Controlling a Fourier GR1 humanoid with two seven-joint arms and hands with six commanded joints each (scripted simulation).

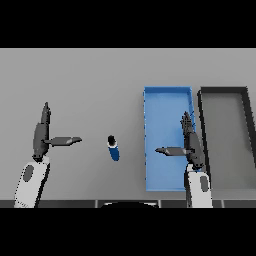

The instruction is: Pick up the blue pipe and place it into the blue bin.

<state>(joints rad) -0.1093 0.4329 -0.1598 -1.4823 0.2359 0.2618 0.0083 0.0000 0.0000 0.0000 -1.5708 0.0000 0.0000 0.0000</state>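
Blue pipe (113, 148) lies on bench (90, 85), left of blue bin (167, 93). Left robot hand (41, 135) open, well apart; right robot hand (191, 145) open over bin.

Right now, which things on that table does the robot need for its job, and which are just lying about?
Needed:
- blue pipe, lying on the grey table between the hands
- blue bin, to the pipe's right
- right robot hand, open, above the bin's right side
- left robot hand, open, left of the pipe

Lying about:
- black bin, right of the blue one
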